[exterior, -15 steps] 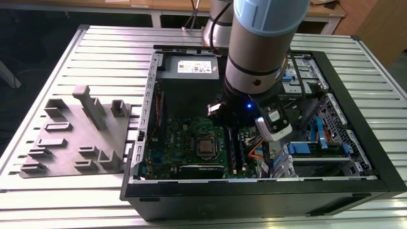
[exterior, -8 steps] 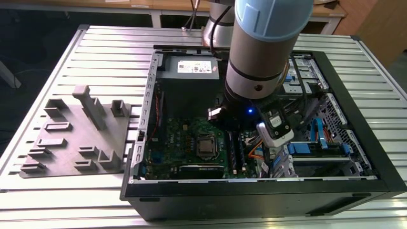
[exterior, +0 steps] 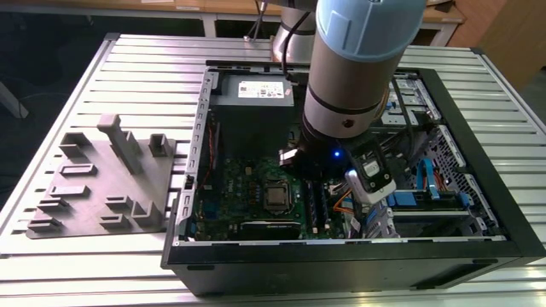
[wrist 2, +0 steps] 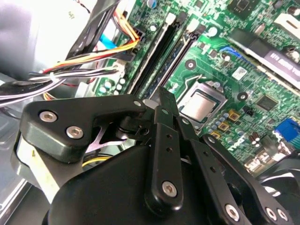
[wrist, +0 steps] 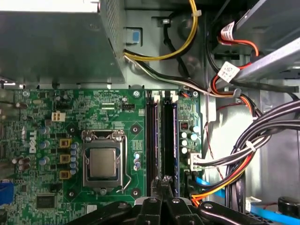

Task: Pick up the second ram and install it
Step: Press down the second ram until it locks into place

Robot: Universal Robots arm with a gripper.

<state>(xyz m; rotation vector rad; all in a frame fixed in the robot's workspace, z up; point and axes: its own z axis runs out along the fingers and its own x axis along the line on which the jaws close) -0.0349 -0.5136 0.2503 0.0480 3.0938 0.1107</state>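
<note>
Green motherboard (wrist: 47, 117) sits right under the clenched, empty-looking gripper (wrist: 162, 181). If it's pushing off-centre on the second ram (wrist: 169, 140), that stick could seat crooked.

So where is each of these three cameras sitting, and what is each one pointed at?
Exterior view: off the arm, above the table, looking down into the open black computer case; the pale blue arm shows.
First wrist view: on the wrist, looking straight down at the green motherboard and black memory slots; the black pincer shows.
Second wrist view: on the wrist, looking slantwise past the pincer.
Shared: all three show the motherboard and its square silver processor socket.
</note>
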